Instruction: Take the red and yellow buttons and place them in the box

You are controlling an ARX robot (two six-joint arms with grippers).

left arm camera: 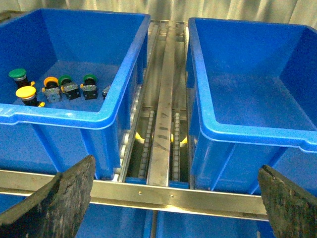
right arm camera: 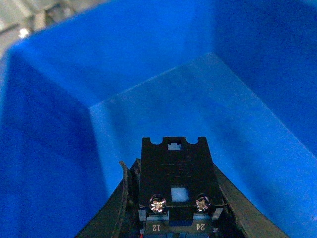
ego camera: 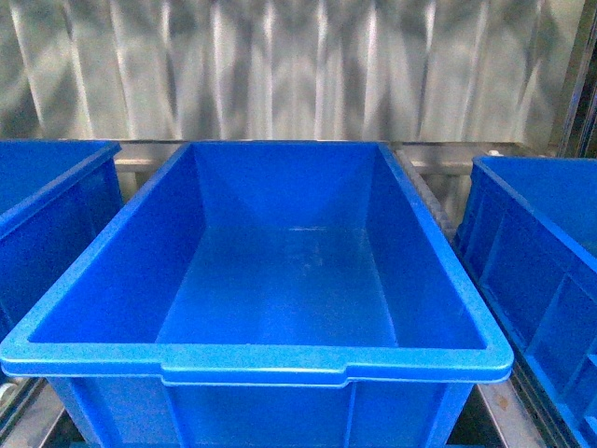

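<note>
Blue walls stand all around the right gripper (right arm camera: pixel 174 198). Its jaws are closed tight on a button (right arm camera: pixel 173 168), with one finger on each side of it. Only the button's black block shows. It has two shiny screws and the numbers 12 and 24 close to the jaws. The cap is hidden, so I cannot tell its colour. Past the jaw tips are the blue floor and a corner of a bin (right arm camera: pixel 59 99). I cannot tell which bin this is.

The left gripper (left arm camera: pixel 176 166) holds nothing. Its jaws are spread wide, with one dark finger (left arm camera: pixel 59 198) far from the other. Straight ahead, between the jaws, runs a metal rail (left arm camera: pixel 163 124) with little rollers. Ahead of one finger sits the button bin (left arm camera: pixel 74 116). On its floor lie a yellow button (left arm camera: pixel 26 93), an orange-yellow button (left arm camera: pixel 50 82) and green buttons (left arm camera: pixel 18 74). They are close together and well apart from the jaws. Ahead of the other finger sits a second bin (left arm camera: pixel 247 133).

The front view shows the box (ego camera: pixel 256 359) in the middle. It is deep and has a thick rim. A side bin (ego camera: pixel 56 187) stands at one side and a far bin (ego camera: pixel 522 233) at the other.
</note>
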